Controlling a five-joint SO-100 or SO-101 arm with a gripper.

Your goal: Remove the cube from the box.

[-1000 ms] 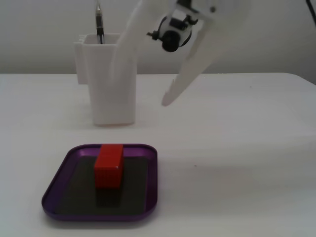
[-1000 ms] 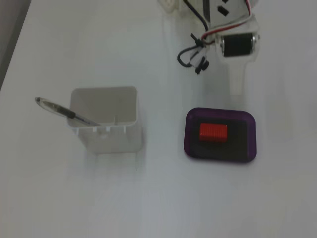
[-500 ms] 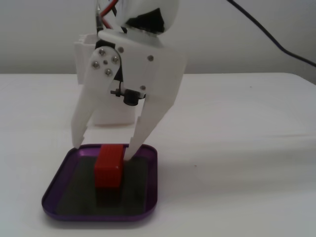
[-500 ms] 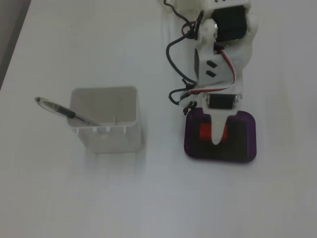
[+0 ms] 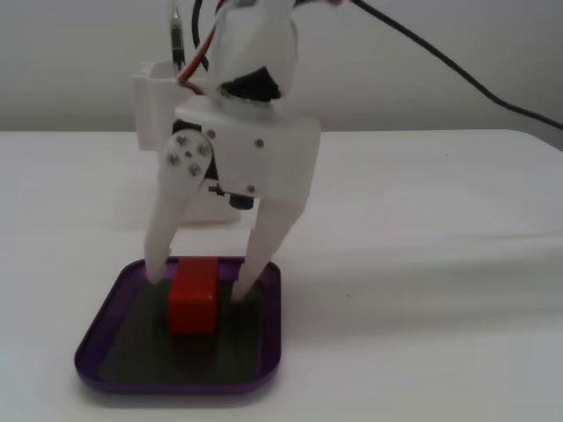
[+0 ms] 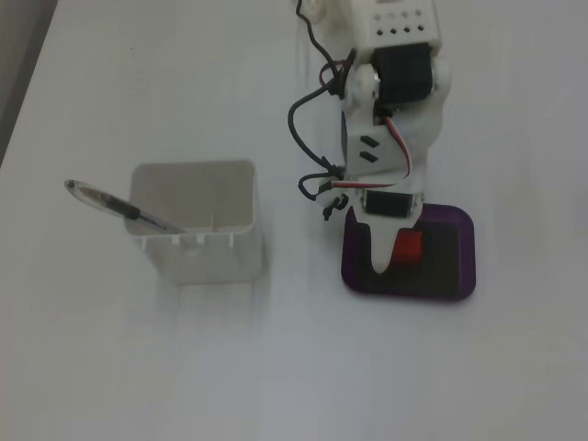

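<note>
The red cube point(image 5: 192, 297) lies on the dark floor of the purple tray point(image 5: 176, 385), near its back middle in a fixed view. My gripper point(image 5: 200, 283) is down inside the tray, open, one white finger on each side of the cube. Small gaps show between the fingers and the cube. In the fixed view from above, the cube point(image 6: 409, 246) shows partly under my wrist in the tray point(image 6: 459, 223). One white finger point(image 6: 379, 253) stands just left of it; the other finger is hidden there.
A tall white square container point(image 6: 197, 230) with a pen point(image 6: 118, 208) leaning out stands left of the tray; it also shows behind the arm in a fixed view point(image 5: 154, 97). A black cable point(image 5: 457, 70) hangs at the back right. The table is white.
</note>
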